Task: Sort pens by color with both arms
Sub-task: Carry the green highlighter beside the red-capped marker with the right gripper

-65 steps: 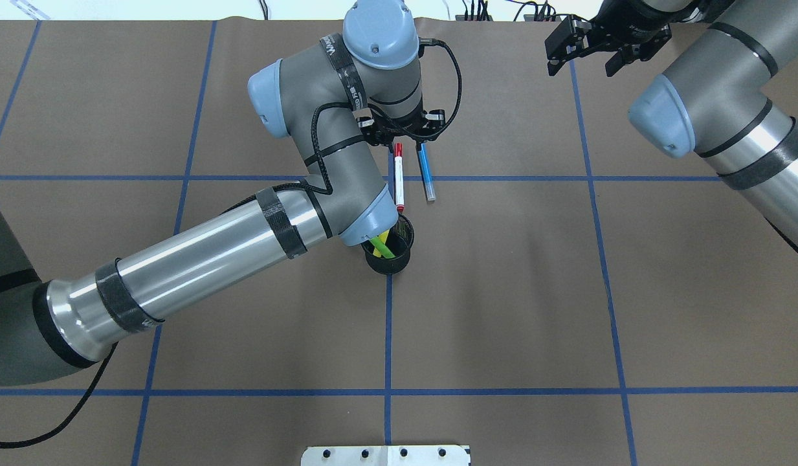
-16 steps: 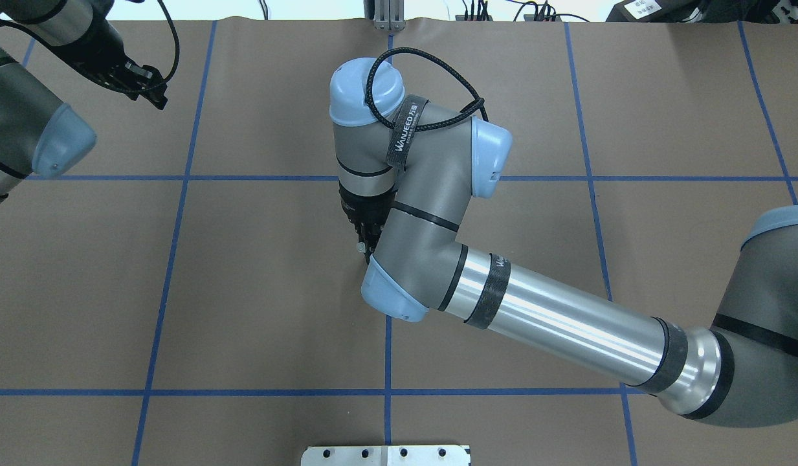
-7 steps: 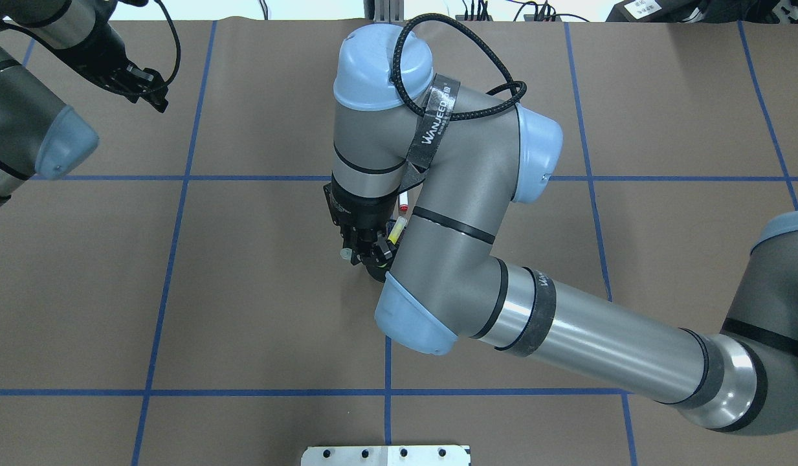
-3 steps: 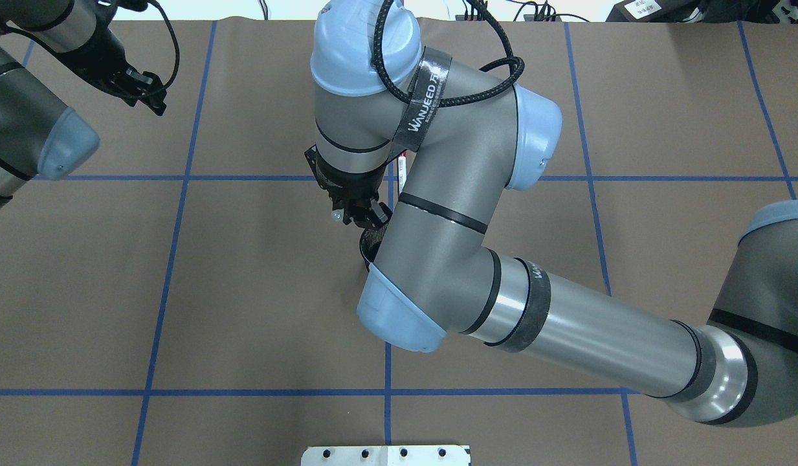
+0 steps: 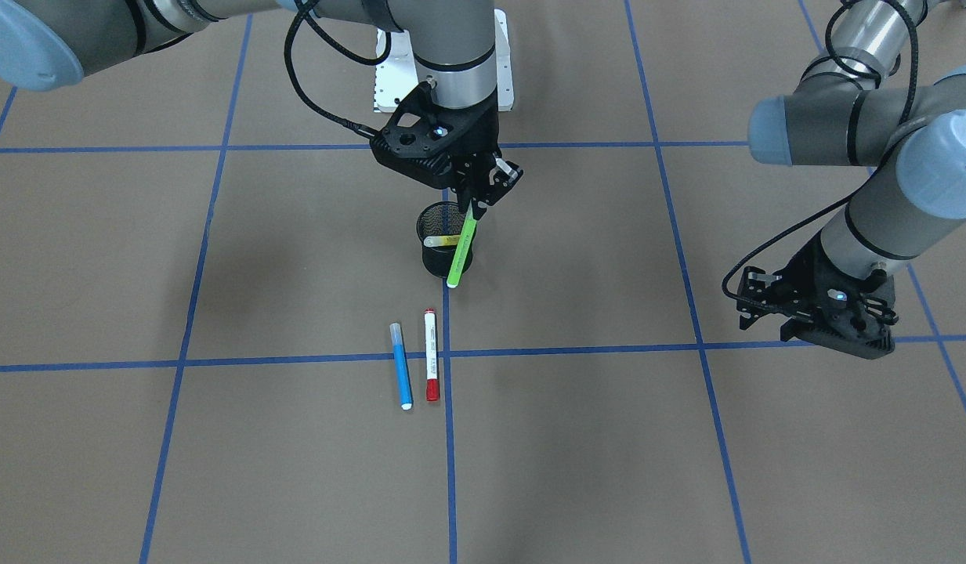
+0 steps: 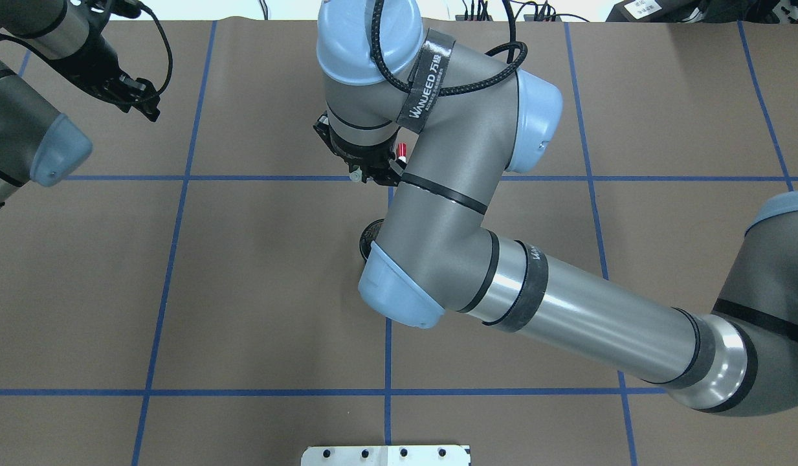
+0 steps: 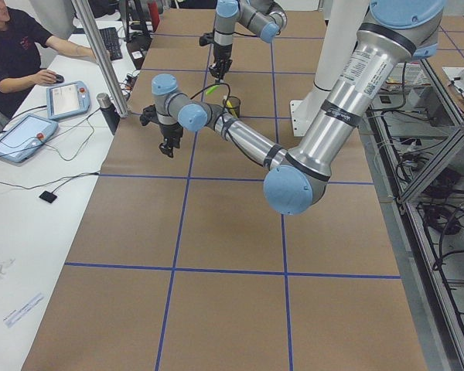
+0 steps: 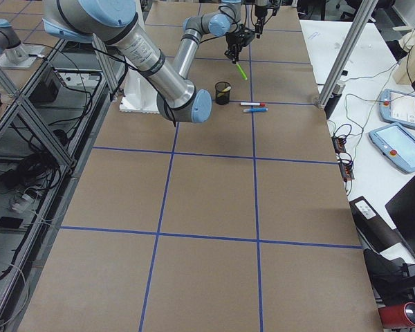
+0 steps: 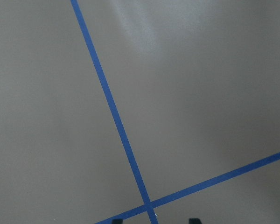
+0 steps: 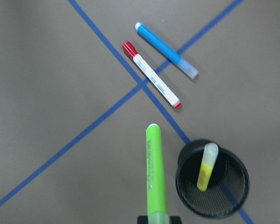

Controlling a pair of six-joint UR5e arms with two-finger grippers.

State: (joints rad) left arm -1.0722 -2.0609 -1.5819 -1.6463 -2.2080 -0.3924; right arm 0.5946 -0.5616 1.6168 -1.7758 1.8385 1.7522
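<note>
My right gripper is shut on the top end of the lime green pen, which hangs tilted above the black mesh cup. In the right wrist view the green pen points away from the fingers. The yellow pen leans inside the cup. The blue pen and the white pen with a red cap lie side by side on the table beyond the cup. My left gripper hovers open and empty far to the side, over bare table.
Brown paper with blue tape lines covers the table. The white pedestal plate sits behind the cup. A person sits at a side bench with tablets. The right arm's elbow hides most of the cup from overhead.
The right gripper has lifted the green pen out of the cup and moved toward the table's far side. The left arm, earlier at the pens, stays withdrawn at the far left.
</note>
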